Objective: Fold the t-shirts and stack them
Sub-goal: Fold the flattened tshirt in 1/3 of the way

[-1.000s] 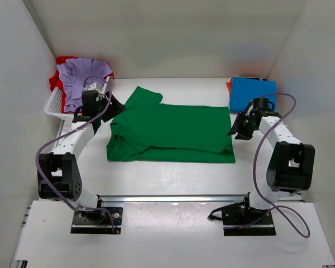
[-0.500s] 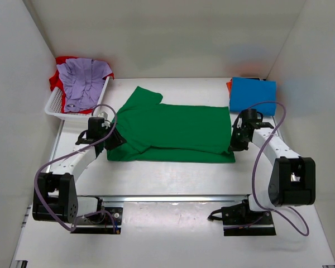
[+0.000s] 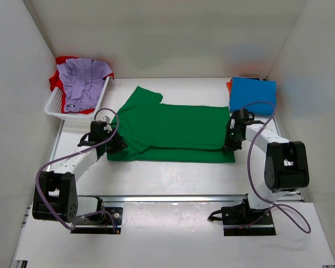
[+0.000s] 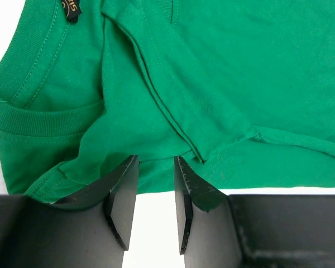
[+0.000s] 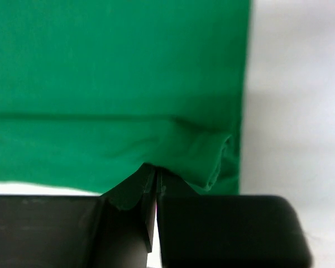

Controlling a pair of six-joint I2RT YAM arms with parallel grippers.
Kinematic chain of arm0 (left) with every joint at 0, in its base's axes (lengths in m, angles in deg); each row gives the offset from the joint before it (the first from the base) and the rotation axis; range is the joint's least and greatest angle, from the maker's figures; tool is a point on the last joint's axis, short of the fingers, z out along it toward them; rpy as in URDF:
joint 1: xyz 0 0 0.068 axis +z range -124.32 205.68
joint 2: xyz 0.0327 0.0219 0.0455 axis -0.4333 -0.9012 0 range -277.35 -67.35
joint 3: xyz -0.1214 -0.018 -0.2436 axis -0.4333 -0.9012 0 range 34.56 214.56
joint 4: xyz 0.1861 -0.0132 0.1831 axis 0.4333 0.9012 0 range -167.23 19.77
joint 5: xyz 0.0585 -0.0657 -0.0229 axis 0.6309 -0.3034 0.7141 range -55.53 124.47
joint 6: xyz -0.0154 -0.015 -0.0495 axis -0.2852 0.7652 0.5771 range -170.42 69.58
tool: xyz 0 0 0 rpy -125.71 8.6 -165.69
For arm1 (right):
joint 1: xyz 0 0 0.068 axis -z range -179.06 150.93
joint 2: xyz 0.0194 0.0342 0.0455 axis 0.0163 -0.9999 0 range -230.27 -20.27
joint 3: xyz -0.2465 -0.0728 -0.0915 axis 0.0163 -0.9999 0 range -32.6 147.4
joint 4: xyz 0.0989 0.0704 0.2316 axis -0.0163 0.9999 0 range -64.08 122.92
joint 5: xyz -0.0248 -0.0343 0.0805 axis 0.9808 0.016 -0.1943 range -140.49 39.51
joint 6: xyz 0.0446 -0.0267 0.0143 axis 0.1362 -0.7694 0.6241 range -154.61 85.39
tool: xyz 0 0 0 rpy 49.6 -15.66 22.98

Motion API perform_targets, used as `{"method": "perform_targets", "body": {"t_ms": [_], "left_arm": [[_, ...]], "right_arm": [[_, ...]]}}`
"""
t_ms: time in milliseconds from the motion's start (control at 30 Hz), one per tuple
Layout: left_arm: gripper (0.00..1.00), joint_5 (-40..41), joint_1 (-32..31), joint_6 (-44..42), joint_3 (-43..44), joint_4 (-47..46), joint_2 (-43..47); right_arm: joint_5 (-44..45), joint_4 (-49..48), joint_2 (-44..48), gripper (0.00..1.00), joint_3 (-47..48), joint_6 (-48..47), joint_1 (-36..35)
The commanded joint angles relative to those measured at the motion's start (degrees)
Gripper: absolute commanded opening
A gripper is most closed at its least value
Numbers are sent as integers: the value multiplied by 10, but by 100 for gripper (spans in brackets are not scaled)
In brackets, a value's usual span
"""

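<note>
White matte tabletop (image 3: pixel 173 173) bears the green t-shirt (image 3: pixel 173 131), a soft knit spread flat at its middle. By the ribbed collar, the left gripper (image 4: pixel 156 163) straddles the near-left hem with jaws apart. The right gripper (image 5: pixel 156 177) is pinched closed on a puckered near-right fold.

Cameras: one overhead, two wrist close-ups.
Top looks down from behind the bases (image 3: pixel 95 219) over the whole table (image 3: pixel 173 167); wrist views sit close at the shirt's (image 3: pixel 173 131) near edge, one per end.
</note>
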Motion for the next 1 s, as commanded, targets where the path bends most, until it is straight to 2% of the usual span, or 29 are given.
{"method": "perform_targets", "body": {"t_ms": [0, 267, 500, 633, 800, 967], "left_arm": [[42, -4, -2, -5, -5, -9, 5], [47, -4, -2, -1, -13, -14, 13], [51, 47, -25, -14, 12, 13, -7], [51, 106, -53, -18, 49, 10, -61], [48, 125, -69, -14, 91, 41, -138], [42, 122, -85, -19, 82, 105, -160]], "right_arm": [[33, -54, -9, 1, 56, -16, 26], [2, -81, -9, 0, 71, -30, 66], [-13, -106, 53, 5, -21, 1, 28], [-18, -125, 33, 4, -51, 19, 4], [-27, -108, -9, 4, -51, 14, 1], [-23, -57, -31, 0, -50, 2, 1]]}}
